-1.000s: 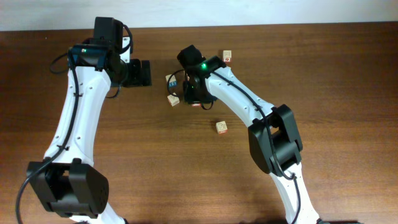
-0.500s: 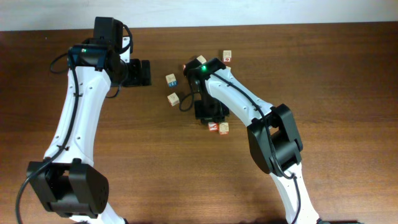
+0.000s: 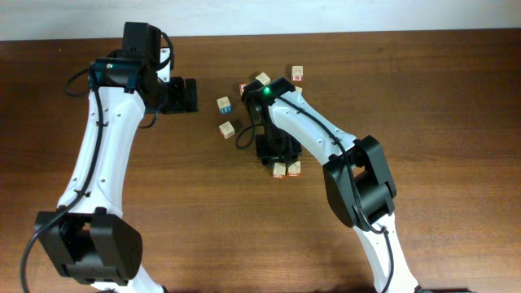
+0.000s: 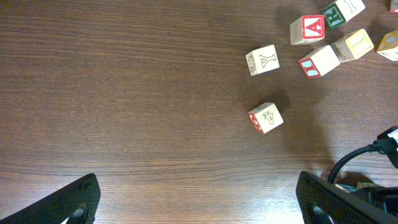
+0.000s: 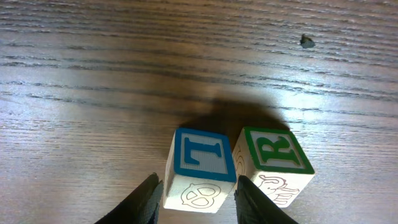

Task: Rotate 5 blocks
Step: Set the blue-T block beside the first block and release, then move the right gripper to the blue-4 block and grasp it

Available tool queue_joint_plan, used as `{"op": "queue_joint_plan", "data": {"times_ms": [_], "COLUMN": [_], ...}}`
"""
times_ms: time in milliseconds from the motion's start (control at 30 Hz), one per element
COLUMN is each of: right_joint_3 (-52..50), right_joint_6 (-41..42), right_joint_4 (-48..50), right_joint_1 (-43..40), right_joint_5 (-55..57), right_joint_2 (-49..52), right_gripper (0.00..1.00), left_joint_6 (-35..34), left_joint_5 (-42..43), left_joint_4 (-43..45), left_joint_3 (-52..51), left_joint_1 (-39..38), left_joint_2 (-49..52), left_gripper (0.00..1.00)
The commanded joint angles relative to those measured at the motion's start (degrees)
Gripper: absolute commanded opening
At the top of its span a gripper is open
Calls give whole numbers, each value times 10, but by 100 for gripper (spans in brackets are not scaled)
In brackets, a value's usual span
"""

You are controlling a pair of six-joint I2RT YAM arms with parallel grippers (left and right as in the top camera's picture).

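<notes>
Your left arm (image 3: 96,146) and right arm (image 3: 313,130) are showing white shells, black joints and black cables (image 3: 100,114); a green light (image 3: 266,89) is glowing on each.

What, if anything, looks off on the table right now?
Nothing is broken or spilled. The only oddity is a small dark speck marring the table, beyond the blue T block. That block sits close beside the green R block, with a narrow gap between them.

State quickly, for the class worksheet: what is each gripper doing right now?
Left gripper: open, holding nothing.
Right gripper: fingers on either side of the blue-T block; whether it grips cannot be told.
</notes>
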Motion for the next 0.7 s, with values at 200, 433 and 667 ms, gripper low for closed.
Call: {"op": "queue_joint_plan", "data": {"times_ms": [200,433,667], "right_joint_3": [88,146,146], "right_joint_6": [-41,-59,-58], "right_joint_4": [25,133,246], "right_joint_1": [-12,-37,-26], "right_joint_5": [1,0,-16], "right_joint_2": [0,0,22], "right_gripper": [39,44,48], "left_joint_6": [-7,-7,-7], "left_joint_5": [-4,-4,-4], "left_joint_4": [-1,-1,-1], "left_joint_3": [13,13,13], "left_joint_1": [0,0,0], "left_joint_2": [2,2,2], "left_gripper": [99,99,99]}}
